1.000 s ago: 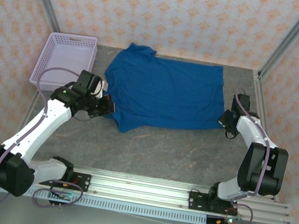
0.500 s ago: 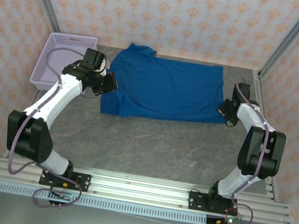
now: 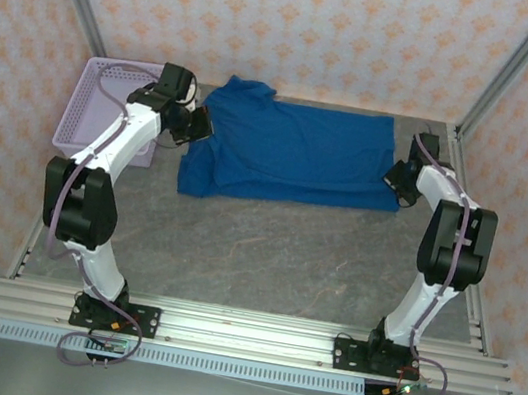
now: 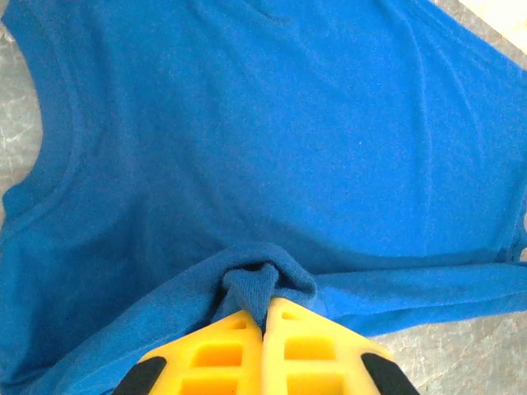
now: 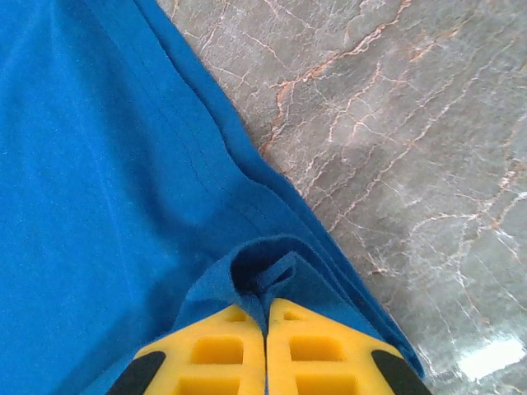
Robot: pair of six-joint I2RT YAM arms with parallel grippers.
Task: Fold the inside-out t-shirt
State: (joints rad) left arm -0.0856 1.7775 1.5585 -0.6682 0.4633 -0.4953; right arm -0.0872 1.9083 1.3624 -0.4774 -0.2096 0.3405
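Royal-blue soft cotton t-shirt [image 3: 291, 156] lies flat on the far half of the grey marbled table [image 3: 285, 252], near the lavender plastic mesh basket [image 3: 90, 118]. The left gripper [image 4: 265, 309] and right gripper [image 5: 265, 311] are each pinched tight on a small pucker of cloth at opposite edges. Watch those thin bites: if you move the two ends unevenly or stretch them apart, one pinch could slip free and the fold would likely land skewed or bunched.
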